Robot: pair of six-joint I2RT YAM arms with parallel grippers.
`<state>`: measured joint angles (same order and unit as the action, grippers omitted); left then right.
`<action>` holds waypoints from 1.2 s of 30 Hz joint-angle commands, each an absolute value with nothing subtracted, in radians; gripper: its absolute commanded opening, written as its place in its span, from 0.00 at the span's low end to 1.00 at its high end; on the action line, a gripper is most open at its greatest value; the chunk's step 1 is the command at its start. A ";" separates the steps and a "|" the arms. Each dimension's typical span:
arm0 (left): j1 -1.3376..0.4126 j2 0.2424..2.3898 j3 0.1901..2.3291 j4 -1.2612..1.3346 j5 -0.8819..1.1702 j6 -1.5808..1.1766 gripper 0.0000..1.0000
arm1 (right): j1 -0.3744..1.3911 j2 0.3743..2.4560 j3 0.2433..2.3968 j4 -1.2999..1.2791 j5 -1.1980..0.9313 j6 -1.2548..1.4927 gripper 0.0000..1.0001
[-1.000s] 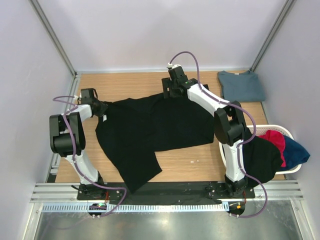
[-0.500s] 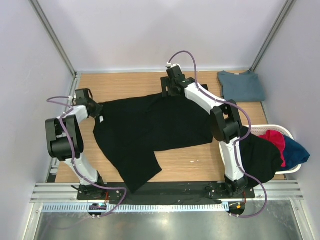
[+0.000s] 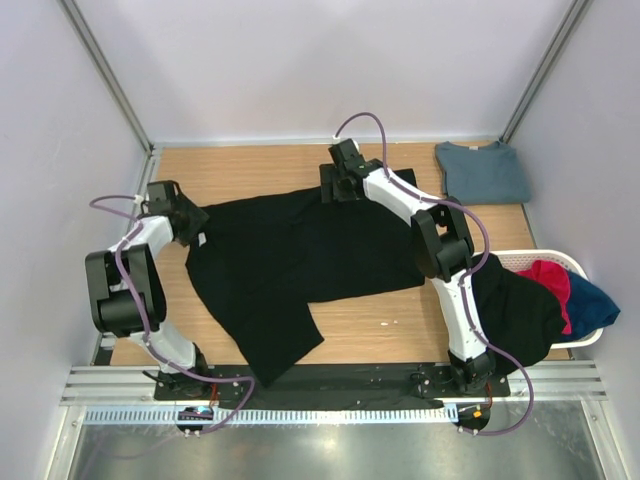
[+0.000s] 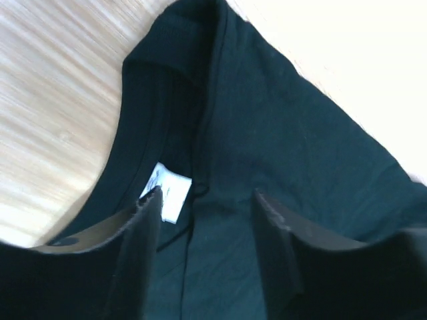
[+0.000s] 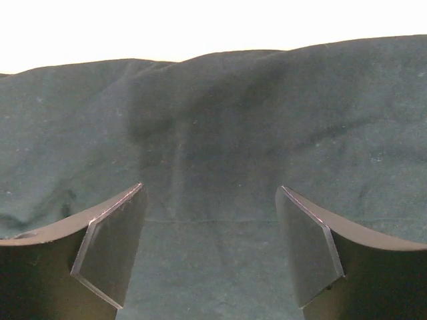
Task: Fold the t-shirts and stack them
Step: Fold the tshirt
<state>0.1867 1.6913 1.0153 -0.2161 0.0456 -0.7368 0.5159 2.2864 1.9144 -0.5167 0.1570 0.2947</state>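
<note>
A large black t-shirt point(image 3: 300, 255) lies spread out across the wooden table, one sleeve trailing toward the near edge. My left gripper point(image 3: 196, 226) stands open over its collar at the left end. In the left wrist view the left gripper point(image 4: 207, 210) has its fingers apart above the cloth, beside the white neck label point(image 4: 167, 193). My right gripper point(image 3: 338, 190) is open at the shirt's far edge. The right wrist view shows the right gripper point(image 5: 210, 223) hovering over black cloth point(image 5: 220, 133) with nothing pinched. A folded slate-blue t-shirt point(image 3: 483, 170) lies at the far right corner.
A white basket point(image 3: 560, 258) at the right holds a black shirt point(image 3: 515, 310) draped over its rim, a magenta-red one point(image 3: 548, 280) and a blue one point(image 3: 592, 302). A metal rail point(image 3: 330, 385) runs along the near edge. Walls close in on three sides.
My left gripper has pulled the collar a little to the left, then opened and let it go. The right arm has moved down, still open.
</note>
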 commanded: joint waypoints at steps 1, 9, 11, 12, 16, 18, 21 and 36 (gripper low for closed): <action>0.196 1.551 1.000 -0.268 0.046 -0.724 0.61 | 0.525 2.261 1.977 -0.523 0.141 0.304 0.84; 0.187 1.318 0.775 -0.226 0.153 -0.850 0.60 | 0.549 2.194 1.919 -0.525 0.092 0.293 0.84; 0.181 1.260 0.718 -0.221 0.167 -0.888 0.58 | 0.575 2.172 1.898 -0.543 0.075 0.290 0.84; 0.172 1.237 0.700 -0.221 0.175 -0.899 0.58 | 0.584 2.163 1.887 -0.551 0.069 0.287 0.84; 0.137 1.152 0.612 -0.238 0.198 -0.957 0.53 | 0.633 2.091 1.752 -0.520 0.069 0.262 0.83; 0.097 1.093 0.537 -0.239 0.195 -1.028 0.50 | 0.643 2.069 1.718 -0.515 0.054 0.250 0.81; 0.011 1.028 0.454 -0.239 0.150 -1.129 0.47 | 0.647 2.051 1.687 -0.529 0.014 0.270 0.79; -0.179 1.014 0.373 -0.250 0.035 -1.212 0.39 | 0.710 2.083 1.657 -0.500 -0.064 0.397 0.68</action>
